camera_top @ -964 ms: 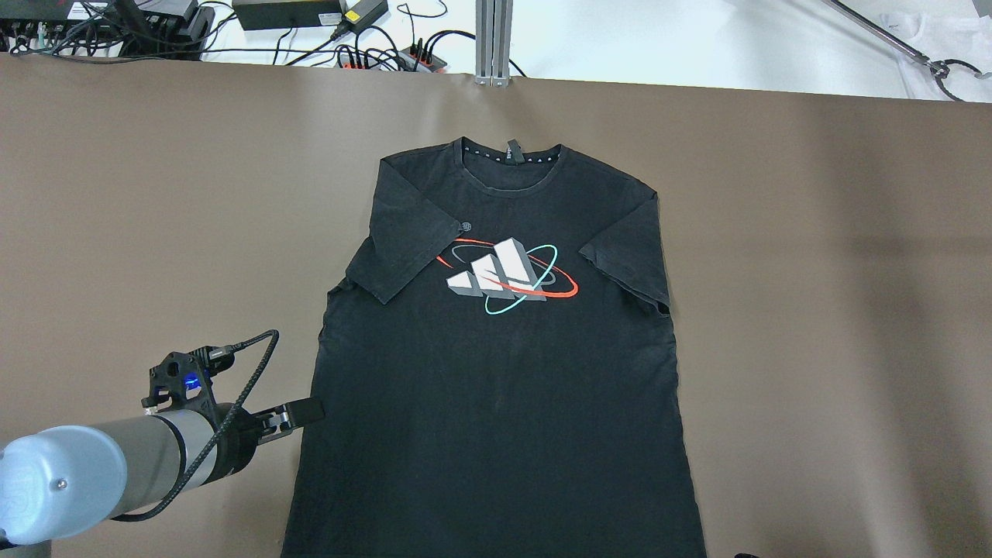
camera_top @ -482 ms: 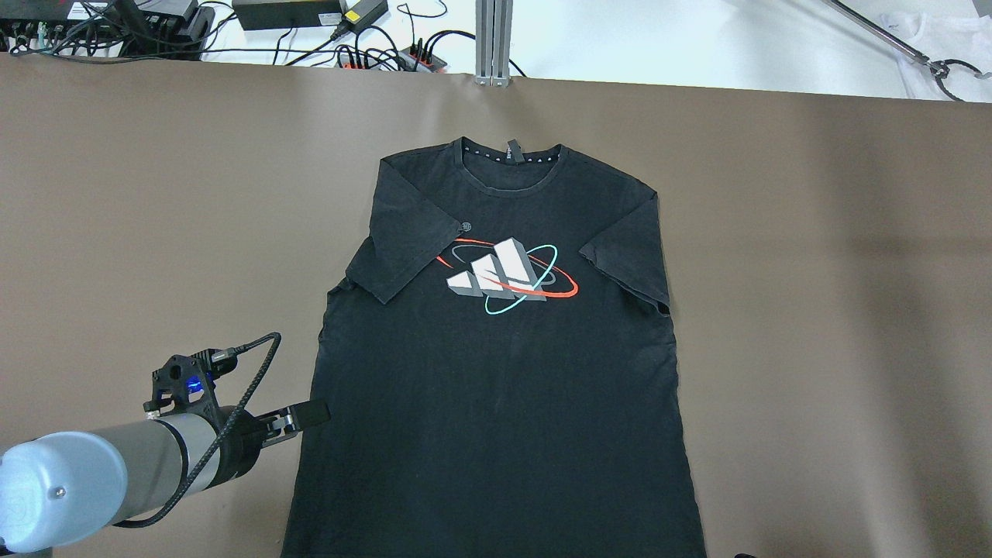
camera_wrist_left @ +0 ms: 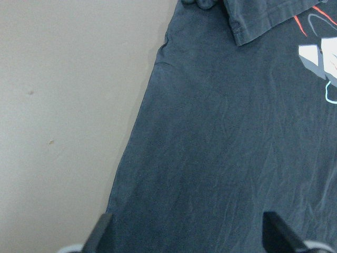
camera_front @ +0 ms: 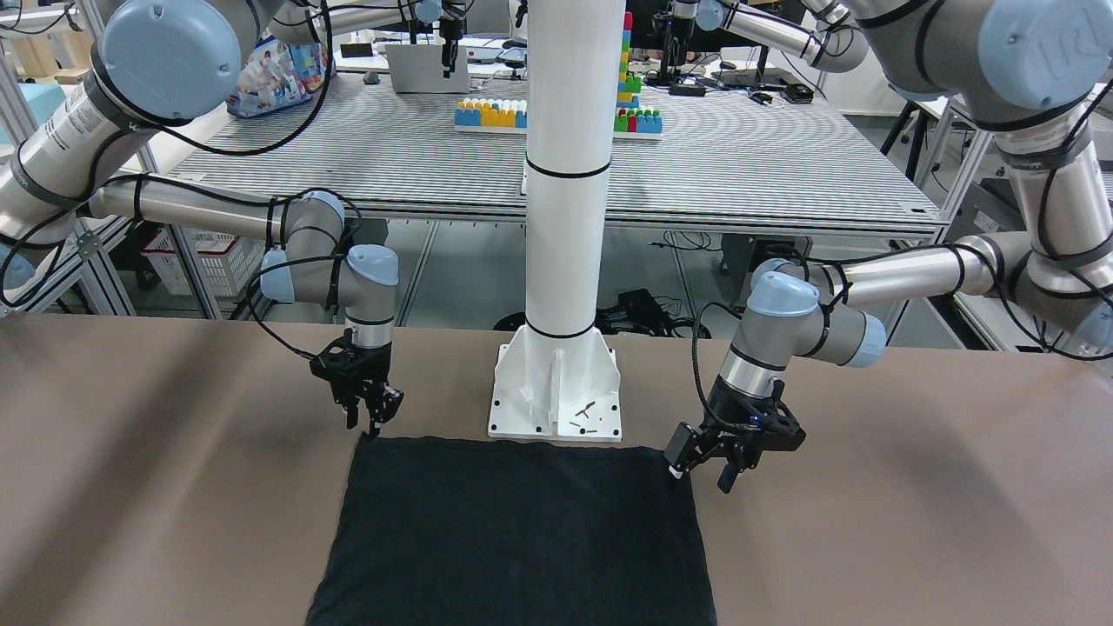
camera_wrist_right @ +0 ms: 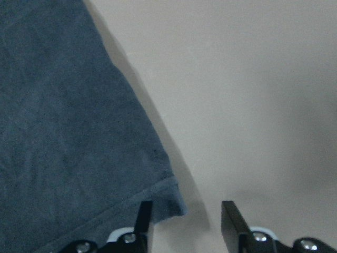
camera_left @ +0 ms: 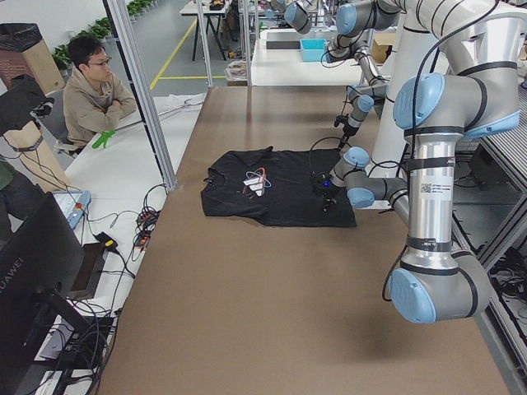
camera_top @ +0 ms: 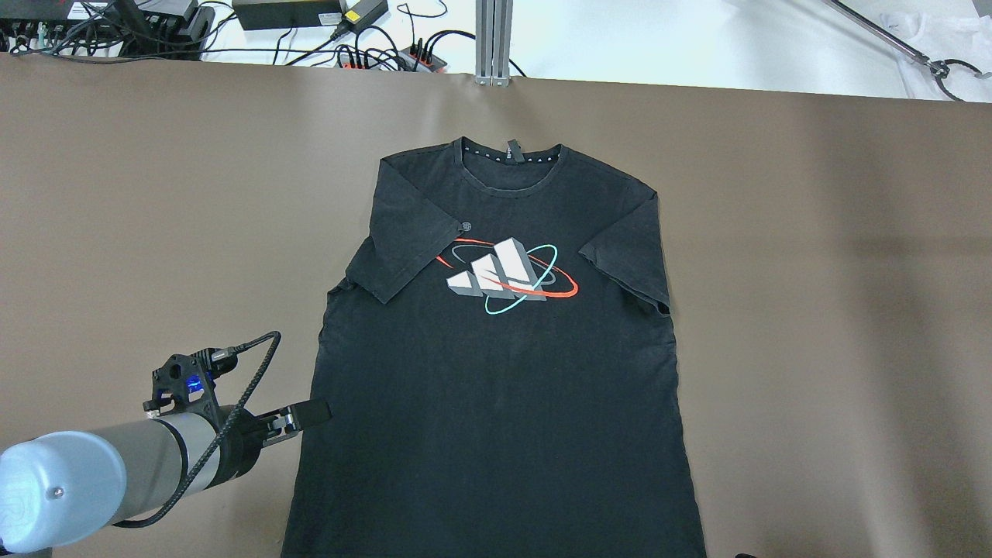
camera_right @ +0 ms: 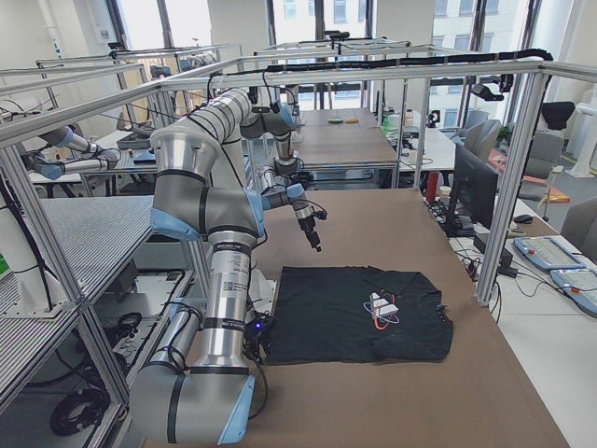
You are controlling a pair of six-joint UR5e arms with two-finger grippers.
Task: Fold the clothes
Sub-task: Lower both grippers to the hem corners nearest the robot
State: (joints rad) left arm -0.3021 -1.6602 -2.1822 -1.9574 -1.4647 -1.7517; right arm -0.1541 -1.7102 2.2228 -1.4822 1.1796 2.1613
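The clothes are one black T-shirt [camera_top: 496, 372] with a white, red and teal chest print, lying flat and face up, collar away from me, both sleeves folded inward. It also shows in the front view [camera_front: 513, 530]. My left gripper [camera_front: 700, 472] is open, raised over the shirt's left side edge near the hem. In the left wrist view its fingertips [camera_wrist_left: 101, 232] straddle that edge [camera_wrist_left: 131, 153]. My right gripper [camera_front: 369, 417] is open just above the right hem corner [camera_wrist_right: 168, 203], with one finger [camera_wrist_right: 143, 215] over the fabric and the other over bare table.
The white pillar's base plate [camera_front: 555, 396] stands just behind the hem, between the two grippers. Brown table [camera_top: 814, 310] spreads wide on both sides of the shirt. Cables and power bricks [camera_top: 294, 15] lie beyond the far edge. A seated person [camera_left: 95, 95] is at the far side.
My left gripper has edged slightly right, toward the shirt's side edge. The shirt has not moved.
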